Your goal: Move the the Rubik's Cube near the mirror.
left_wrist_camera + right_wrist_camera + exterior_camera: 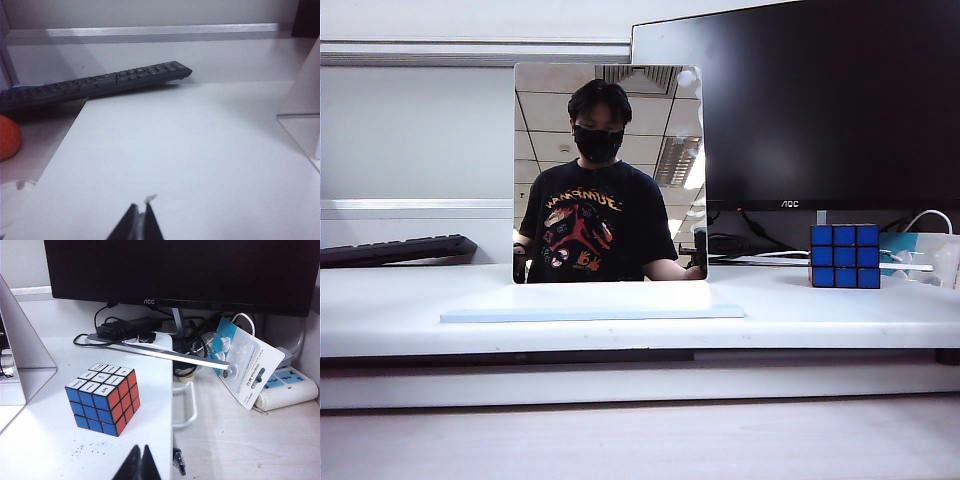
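From my remote seat, I saw the Rubik's Cube point(844, 255) sitting flat on the white counter point(400, 310), well apart from the mirror point(610, 172) and off to that mirror's right in the exterior view, nothing touching it. Its blue face of nine squares looked at the exterior camera; the right wrist view gave me the same cube point(102, 398) with a white sticker face on top and an orange-red side next to the blue one.

The mirror stood upright near the middle of the counter on a pale blue flat slab point(590, 312), and in its glass I could see a masked person in a black printed T-shirt (a reflection, not anyone in front of the counter). Behind and to the right of the mirror rose the big black AOC monitor point(820, 100), with the cube standing below its lower edge. A dark keyboard point(395, 249) lay to the mirror's left, toward the back.

The right pincer point(140, 462) hung near the cube and short of it, its two fingers pressed together, holding nothing. The left pincer point(142, 220) hovered over bare counter on the keyboard side of the mirror, jaws likewise drawn narrow to a sliver and empty. An orange rounded object point(9, 137) peeked in beside the keyboard.
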Controlling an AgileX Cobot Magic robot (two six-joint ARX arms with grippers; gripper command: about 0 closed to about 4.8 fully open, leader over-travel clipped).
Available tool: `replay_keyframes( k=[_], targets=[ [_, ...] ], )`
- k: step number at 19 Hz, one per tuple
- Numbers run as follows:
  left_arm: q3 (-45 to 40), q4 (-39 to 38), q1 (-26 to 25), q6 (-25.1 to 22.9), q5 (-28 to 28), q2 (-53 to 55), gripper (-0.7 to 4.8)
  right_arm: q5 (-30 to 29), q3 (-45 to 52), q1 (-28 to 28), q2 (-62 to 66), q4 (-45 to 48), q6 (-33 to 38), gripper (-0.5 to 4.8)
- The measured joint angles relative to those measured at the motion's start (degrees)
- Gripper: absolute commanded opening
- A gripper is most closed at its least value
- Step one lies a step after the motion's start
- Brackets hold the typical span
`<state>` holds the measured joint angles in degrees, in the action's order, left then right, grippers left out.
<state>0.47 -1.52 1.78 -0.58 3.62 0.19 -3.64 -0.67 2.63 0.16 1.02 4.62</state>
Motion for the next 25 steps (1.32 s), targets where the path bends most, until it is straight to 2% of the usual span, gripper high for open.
replay_keyframes(
  k=[8, 10, 11, 14, 15, 17, 19, 21, 23, 25],
  targets=[
    [0.0, 0.0, 0.6, 0.0, 0.2, 0.0, 0.22, 0.0, 0.0, 0.0, 0.0, 0.0, 0.0, -0.05],
    [0.0, 0.0, 5.8, 0.0, 1.8, 0.0, 0.22, -0.3, 0.0, 0.0, 0.0, 0.0, 0.0, -0.05],
    [0.0, 0.0, 10.2, 0.0, 3.5, 0.0, 0.22, -1.2, 0.0, 0.0, 0.0, 0.0, 1.4, -0.05],
    [0.0, 0.0, 28.3, 0.0, 6.1, 0.0, 0.22, -4.5, 0.0, 0.0, 0.0, 0.0, 14.7, -0.04],
    [0.0, 0.0, 32.2, 0.0, 5.8, 0.0, 0.22, -6.5, 0.0, 0.0, 0.0, 0.0, 19.2, -0.05],
    [0.0, 0.0, 37.1, 0.0, 2.2, 0.0, 0.22, -9.3, 0.0, 0.3, 0.0, 0.2, 26.2, -0.05],
    [0.0, 0.0, 40.4, 0.0, -1.4, 0.0, 0.22, -9.3, 0.0, 1.9, 0.0, 0.4, 30.1, -0.06],
    [0.0, 0.0, 41.8, 0.0, -3.1, 0.0, 0.22, -5.3, -0.5, 6.1, 0.6, 0.2, 31.3, -0.06],
    [0.0, 0.0, 41.8, 0.0, -3.5, 0.0, 0.22, 2.6, -2.3, 11.8, 2.6, 0.8, 31.6, -0.06],
    [0.0, 0.0, 41.8, 0.0, -3.5, 0.0, 0.22, 12.0, -5.0, 20.1, 8.1, 3.0, 31.1, -0.06]
  ],
)
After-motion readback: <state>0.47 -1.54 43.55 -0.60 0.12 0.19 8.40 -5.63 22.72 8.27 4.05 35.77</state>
